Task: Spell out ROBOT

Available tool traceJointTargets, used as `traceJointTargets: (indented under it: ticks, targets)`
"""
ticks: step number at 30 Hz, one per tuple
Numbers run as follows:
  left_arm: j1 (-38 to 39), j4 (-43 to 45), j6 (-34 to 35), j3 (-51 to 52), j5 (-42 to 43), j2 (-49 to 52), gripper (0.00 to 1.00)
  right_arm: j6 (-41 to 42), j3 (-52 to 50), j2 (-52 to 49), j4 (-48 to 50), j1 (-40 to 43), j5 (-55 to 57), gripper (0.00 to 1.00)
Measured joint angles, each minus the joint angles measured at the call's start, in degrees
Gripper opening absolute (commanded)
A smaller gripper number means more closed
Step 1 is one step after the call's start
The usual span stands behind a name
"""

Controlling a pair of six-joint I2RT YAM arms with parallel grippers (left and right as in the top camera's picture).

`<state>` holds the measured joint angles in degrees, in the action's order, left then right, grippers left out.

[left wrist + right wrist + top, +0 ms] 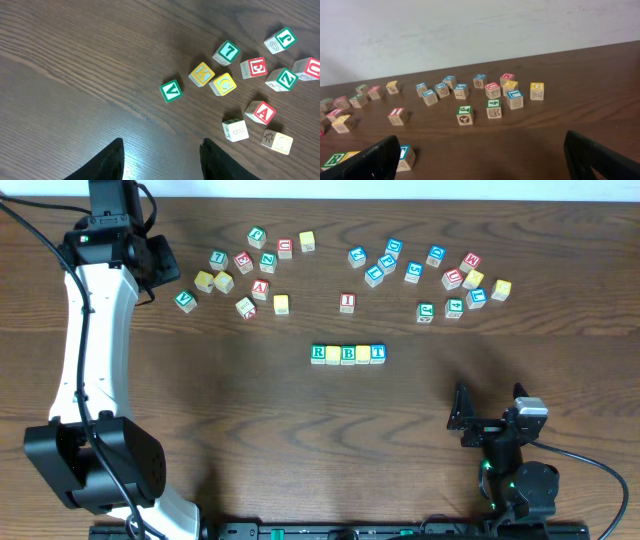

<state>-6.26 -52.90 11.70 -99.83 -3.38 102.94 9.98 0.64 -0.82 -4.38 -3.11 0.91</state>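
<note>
Overhead camera first, Sam. Where is the word?

Ana, the row of five small wooden letter cubes sits on the dark brown wooden table. It is a little ahead of the right gripper and well to its left. I can read R, B and T. The two yellow-topped cubes in between are too small to read.

How is that gripper?

Its two black fingers are spread wide and have nothing between them. The left gripper is well apart from the row, close to a loose bunch of cubes.

Now the left wrist camera.

The left gripper has its fingers partly open and holds nothing. Ahead of the fingertips sits the green-edged wooden V cube. Further ahead and off to one side are the yellow-edged wooden K cube and the yellow-edged wooden C cube, just beside each other.

And the right wrist camera?

The right gripper is spread wide, and it is empty. The green-edged R cube of the row peeks out past its left finger. A blue-edged cube sits just inside that finger. The finger hides the cubes between them. More cubes lie further ahead, with a white wall behind the table.
</note>
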Motion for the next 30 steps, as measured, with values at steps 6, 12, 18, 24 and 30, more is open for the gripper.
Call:
traceJointTargets:
  ticks: [6,12,18,24,30]
  targets:
    - [0.0,0.0,0.0,0.0,0.0,0.0,0.49,0.0,0.0,0.0,0.0,0.0,0.0,0.99]
    - [0.0,0.0,0.0,0.0,0.0,0.0,0.48,0.0,0.0,0.0,0.0,0.0,0.0,0.99]
    - [0.0,0.2,0.0,1.1,0.0,-4.3,0.48,0.0,0.0,0.0,0.0,0.0,0.0,0.99]
    - [0.0,12.6,-1.0,11.3,0.0,-20.0,0.49,0.0,0.0,0.0,0.0,0.0,0.0,0.99]
    - [0.0,28.9,-1.3,32.0,0.0,-37.0,0.49,0.0,-0.1,0.1,0.2,0.0,0.0,0.99]
